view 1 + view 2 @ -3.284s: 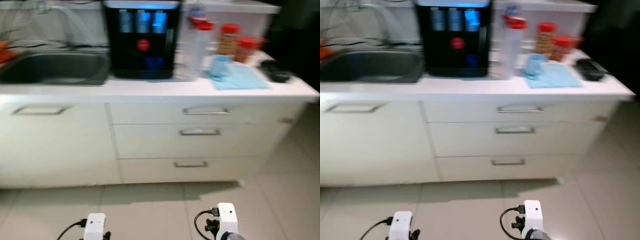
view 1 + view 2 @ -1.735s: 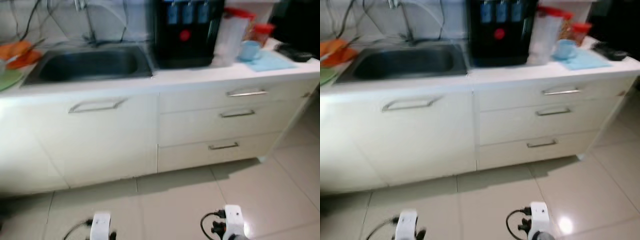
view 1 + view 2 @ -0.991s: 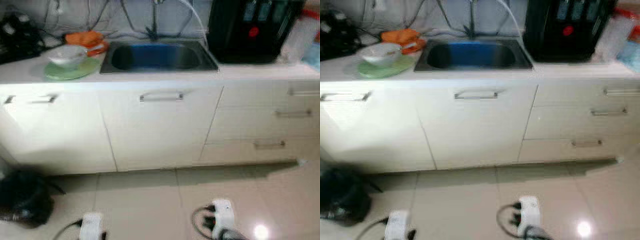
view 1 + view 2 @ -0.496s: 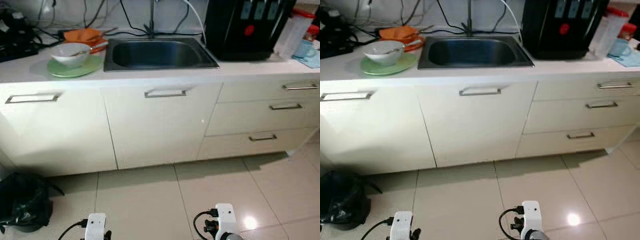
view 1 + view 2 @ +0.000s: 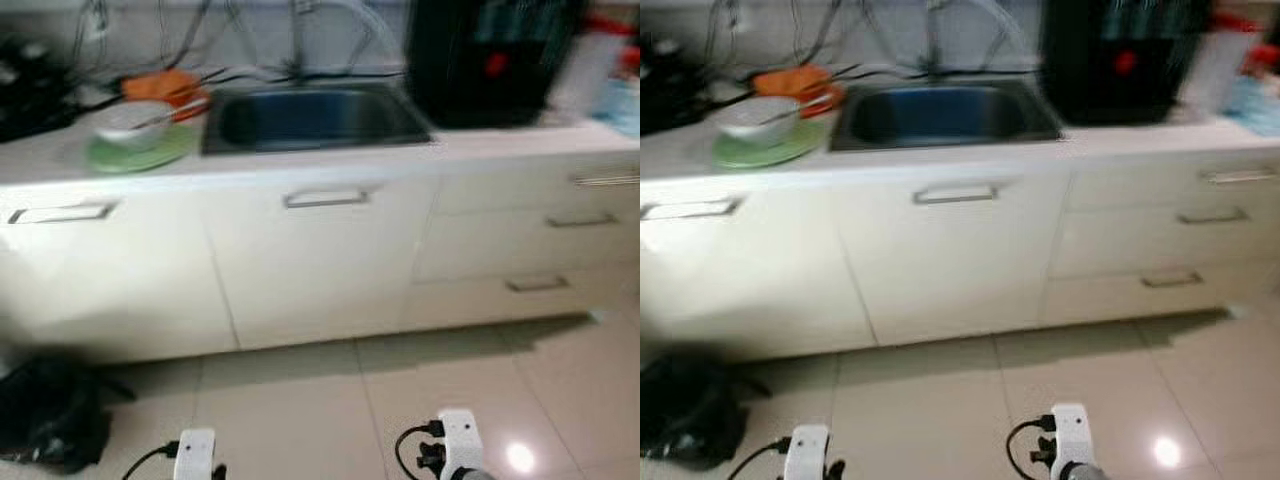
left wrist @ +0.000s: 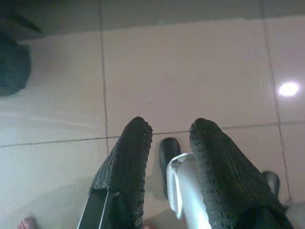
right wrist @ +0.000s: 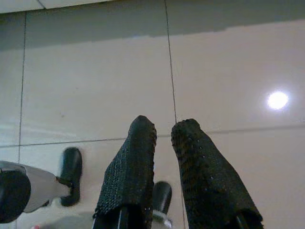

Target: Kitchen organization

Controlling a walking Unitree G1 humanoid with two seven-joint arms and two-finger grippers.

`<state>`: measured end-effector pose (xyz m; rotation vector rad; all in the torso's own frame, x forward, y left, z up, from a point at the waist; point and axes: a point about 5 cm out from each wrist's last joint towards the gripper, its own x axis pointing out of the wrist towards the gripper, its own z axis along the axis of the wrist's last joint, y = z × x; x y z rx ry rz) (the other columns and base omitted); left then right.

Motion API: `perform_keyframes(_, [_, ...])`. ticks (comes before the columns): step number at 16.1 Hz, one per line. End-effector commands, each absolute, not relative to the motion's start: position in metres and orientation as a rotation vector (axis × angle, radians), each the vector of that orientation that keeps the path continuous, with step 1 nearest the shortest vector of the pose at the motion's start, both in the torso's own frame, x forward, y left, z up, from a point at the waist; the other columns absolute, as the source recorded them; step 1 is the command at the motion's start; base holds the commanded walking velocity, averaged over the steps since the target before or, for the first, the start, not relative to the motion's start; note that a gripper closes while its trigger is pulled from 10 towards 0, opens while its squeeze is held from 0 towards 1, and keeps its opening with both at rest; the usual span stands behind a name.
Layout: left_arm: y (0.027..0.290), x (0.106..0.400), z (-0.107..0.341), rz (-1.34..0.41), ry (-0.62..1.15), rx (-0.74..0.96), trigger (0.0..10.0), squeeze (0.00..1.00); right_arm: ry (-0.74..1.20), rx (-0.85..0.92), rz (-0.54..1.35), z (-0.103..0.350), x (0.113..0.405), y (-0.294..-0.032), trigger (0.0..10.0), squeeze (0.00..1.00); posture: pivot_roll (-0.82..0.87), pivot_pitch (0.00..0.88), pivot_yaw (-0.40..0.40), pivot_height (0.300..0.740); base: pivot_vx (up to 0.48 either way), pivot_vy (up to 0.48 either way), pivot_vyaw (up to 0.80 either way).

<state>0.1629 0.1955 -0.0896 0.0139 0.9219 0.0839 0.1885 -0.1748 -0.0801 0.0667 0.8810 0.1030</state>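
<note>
A white kitchen counter (image 5: pixel 330 165) runs across the blurred eye views. A steel sink (image 5: pixel 315 115) is set in its middle. To its left a white bowl (image 5: pixel 135 120) rests on a green plate (image 5: pixel 135 152), with an orange thing (image 5: pixel 165 85) behind. A black water dispenser (image 5: pixel 490 60) and a clear jug with a red lid (image 5: pixel 590 60) stand to the right. Both arms hang low over the floor tiles. My left gripper (image 6: pixel 169 126) is open and holds nothing. My right gripper (image 7: pixel 164 125) has a narrow gap between its fingers and holds nothing.
Cabinet doors with metal handles (image 5: pixel 325 199) sit under the sink, and three drawers (image 5: pixel 545 220) at the right. A black bag (image 5: pixel 50 410) lies on the floor at the left by the cabinets. Cables hang on the wall behind the sink. Beige tiles (image 5: pixel 300 400) stretch before the counter.
The camera swung left from the drawers to the sink over the last seconds, and the picture has blurred again. Both arms still hang as before.
</note>
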Motion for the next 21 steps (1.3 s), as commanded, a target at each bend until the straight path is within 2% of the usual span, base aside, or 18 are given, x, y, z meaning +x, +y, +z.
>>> perform_keyframes(1, [0.1976, 0.1686, -0.0868, 0.086, 0.905, 0.022, 10.0, 0.0, 0.869, 0.082, 0.108, -0.0784, 0.1929, -0.1694, 10.0, 0.0, 0.07, 0.016, -0.007, 0.74, 0.428, 0.0, 0.0])
perform_keyframes(14, [0.1956, 0.1682, -0.0872, 0.079, 0.906, 0.021, 10.0, 0.0, 0.871, 0.06, 0.117, -0.0785, 0.1927, -0.169, 10.0, 0.0, 0.07, 0.017, -0.009, 0.74, 0.427, 0.0, 0.0])
perform_keyframes(17, [0.1956, 0.1691, -0.0868, 0.078, 0.904, 0.025, 10.0, 0.0, 0.867, 0.063, 0.117, -0.0782, 0.1932, -0.1685, 10.0, 0.0, 0.07, 0.016, -0.008, 0.74, 0.428, 0.0, 0.67])
perform_keyframes(21, [0.1937, 0.1709, -0.0861, 0.063, 0.894, 0.029, 10.0, 0.0, 0.869, 0.085, 0.105, -0.0788, 0.192, -0.1688, 10.0, 0.0, 0.07, 0.017, -0.005, 0.74, 0.0, 0.0, 0.0])
